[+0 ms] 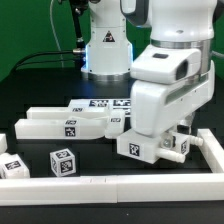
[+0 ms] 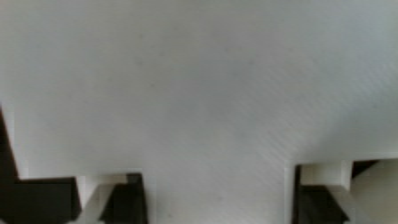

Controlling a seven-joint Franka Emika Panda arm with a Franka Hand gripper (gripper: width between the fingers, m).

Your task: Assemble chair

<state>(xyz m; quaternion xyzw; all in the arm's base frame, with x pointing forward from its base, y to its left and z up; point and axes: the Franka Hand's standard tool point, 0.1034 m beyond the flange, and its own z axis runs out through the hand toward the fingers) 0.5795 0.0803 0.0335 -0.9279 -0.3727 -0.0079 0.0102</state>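
My gripper (image 1: 152, 132) is low over the table at the exterior view's right. It is shut on a chunky white chair piece (image 1: 137, 148) with a black-and-white tag on its front face. Short white pegs (image 1: 179, 148) stick out beside it on the right. In the wrist view the same white piece (image 2: 196, 90) fills nearly the whole picture. It runs down between my two fingers (image 2: 103, 196), and my gripper (image 2: 217, 200) is closed around it. Two long white tagged chair bars (image 1: 62, 124) lie to the left.
A small tagged white cube (image 1: 63, 160) and another tagged piece (image 1: 9, 166) lie at the front left. The marker board (image 1: 98, 104) lies behind the bars. A low white wall (image 1: 120, 185) runs along the front and up the right side (image 1: 211, 148). The robot base (image 1: 107, 45) stands at the back.
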